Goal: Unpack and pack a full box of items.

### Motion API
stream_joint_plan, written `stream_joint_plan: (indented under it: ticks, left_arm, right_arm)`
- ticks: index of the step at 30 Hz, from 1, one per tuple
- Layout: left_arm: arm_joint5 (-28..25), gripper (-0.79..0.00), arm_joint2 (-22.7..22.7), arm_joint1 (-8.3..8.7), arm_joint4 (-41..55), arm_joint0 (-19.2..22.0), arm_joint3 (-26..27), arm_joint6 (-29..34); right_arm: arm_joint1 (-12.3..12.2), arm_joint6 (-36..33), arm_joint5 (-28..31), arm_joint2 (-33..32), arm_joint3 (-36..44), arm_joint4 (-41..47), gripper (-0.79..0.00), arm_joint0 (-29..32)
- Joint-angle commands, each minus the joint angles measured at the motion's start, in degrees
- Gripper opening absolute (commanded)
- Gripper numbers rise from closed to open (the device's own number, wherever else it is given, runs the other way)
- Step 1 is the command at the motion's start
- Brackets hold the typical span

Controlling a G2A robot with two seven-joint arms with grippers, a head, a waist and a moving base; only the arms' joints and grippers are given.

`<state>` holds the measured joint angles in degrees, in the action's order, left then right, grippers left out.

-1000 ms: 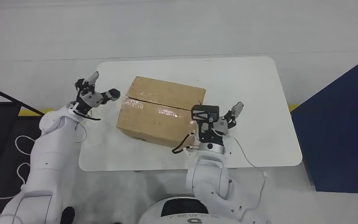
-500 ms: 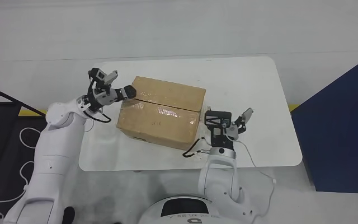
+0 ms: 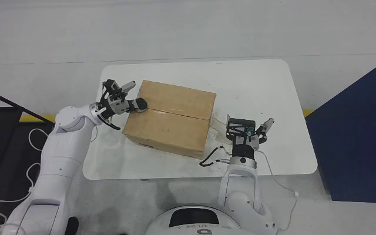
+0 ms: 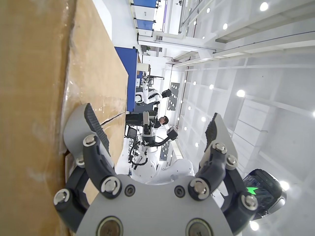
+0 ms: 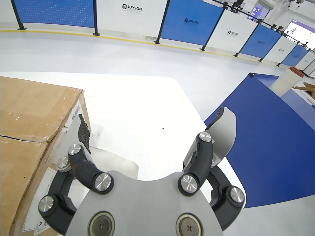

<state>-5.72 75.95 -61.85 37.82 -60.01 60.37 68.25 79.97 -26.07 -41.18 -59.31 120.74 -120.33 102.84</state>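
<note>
A closed cardboard box (image 3: 169,117) with a taped centre seam lies slightly askew in the middle of the white table (image 3: 264,88). My left gripper (image 3: 136,96) is at the box's left end, open, at the height of the top edge. In the left wrist view one finger pad (image 4: 92,121) rests close against the box (image 4: 37,74) near the seam; nothing lies between the fingers of the left gripper (image 4: 151,117). My right gripper (image 3: 243,124) stands open just right of the box. In the right wrist view the right gripper (image 5: 152,119) has one fingertip beside the labelled end of the box (image 5: 29,114).
A blue partition (image 3: 352,147) stands off the table's right side, also seen as a blue panel (image 5: 258,133). A black cable (image 3: 210,160) loops over the table's front edge. Bare table (image 5: 137,99) spreads to the right of the box and behind it.
My left gripper has swung right, from beside the table's left edge to the box's left end. The right gripper has drifted right and toward the front edge. The box has stayed put.
</note>
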Motion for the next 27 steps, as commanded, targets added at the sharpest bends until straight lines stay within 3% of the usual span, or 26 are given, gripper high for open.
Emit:
stream_joint_plan:
  ticks: [1,5,15,23,27]
  left_arm:
    - [-0.1,0.0,-0.1,0.02,-0.3,0.1,-0.1,0.0]
    - [-0.2,0.0,0.1,0.07,-0.2,0.2,-0.1,-0.1]
    - [0.1,0.0,0.3,0.18,0.0,0.0,-0.7,-0.3]
    - [0.5,0.0,0.2,0.23,-0.3,0.2,-0.8,-0.2]
    - [0.7,0.0,0.1,0.26,-0.5,0.4,-0.8,-0.1]
  right_arm:
    - [0.0,0.0,0.0,0.0,0.0,0.0,0.0,0.0]
    - [0.0,0.2,1.0,-0.4,-0.9,-0.1,0.0,0.0]
    - [-0.2,-5.9,14.3,-1.1,-7.6,-14.0,0.0,1.9]
    - [-0.4,-2.7,18.5,-0.8,-5.4,-13.1,0.0,5.4]
    - [0.2,-4.3,17.0,0.0,-10.1,-15.5,0.0,2.4]
